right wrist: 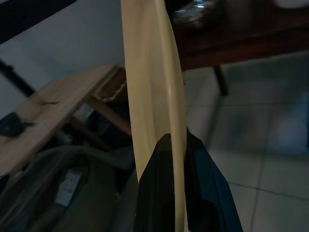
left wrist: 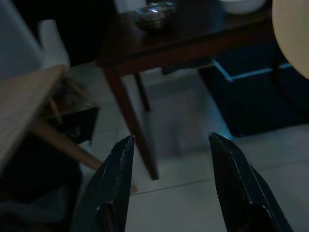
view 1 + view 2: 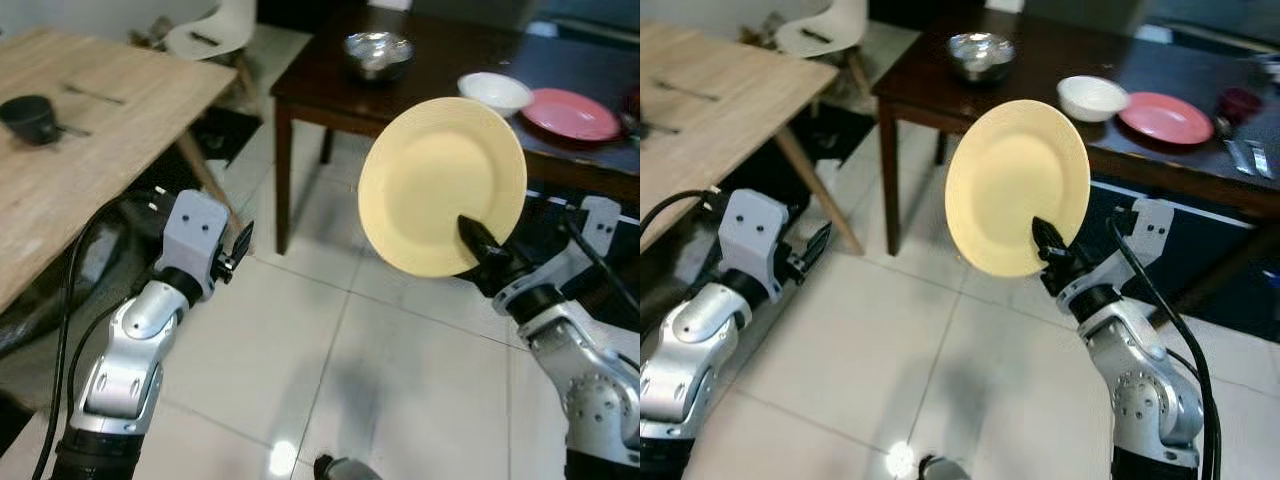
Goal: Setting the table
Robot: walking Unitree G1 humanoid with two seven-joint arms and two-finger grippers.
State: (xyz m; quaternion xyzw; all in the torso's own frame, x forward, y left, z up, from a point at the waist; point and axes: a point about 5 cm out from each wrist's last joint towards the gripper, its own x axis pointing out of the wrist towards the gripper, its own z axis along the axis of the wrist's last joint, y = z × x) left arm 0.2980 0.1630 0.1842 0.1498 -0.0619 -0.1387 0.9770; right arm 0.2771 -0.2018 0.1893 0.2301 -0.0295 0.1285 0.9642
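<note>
Right gripper (image 3: 478,240) clamped on the lower rim of a round pale-yellow plate (image 3: 440,185), held upright on edge above the white tiled floor (image 3: 330,350). Beyond it: dark wooden table (image 3: 320,80) with steel bowl (image 3: 378,53), white bowl (image 3: 494,92), pink plate (image 3: 572,113). Left gripper (image 2: 169,145) spread wide, holding nothing, beside the light wooden table (image 3: 90,150).

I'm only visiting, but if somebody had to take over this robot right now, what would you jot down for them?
Right tool: shut on the yellow plate, held nearly upright above the tiled floor.
Left tool: open, holding nothing, low by the wooden table.
Dark table ahead carries a metal bowl, white bowl and pink plate.
Done: plate in hand.
Left: probably set it down on a table.
</note>
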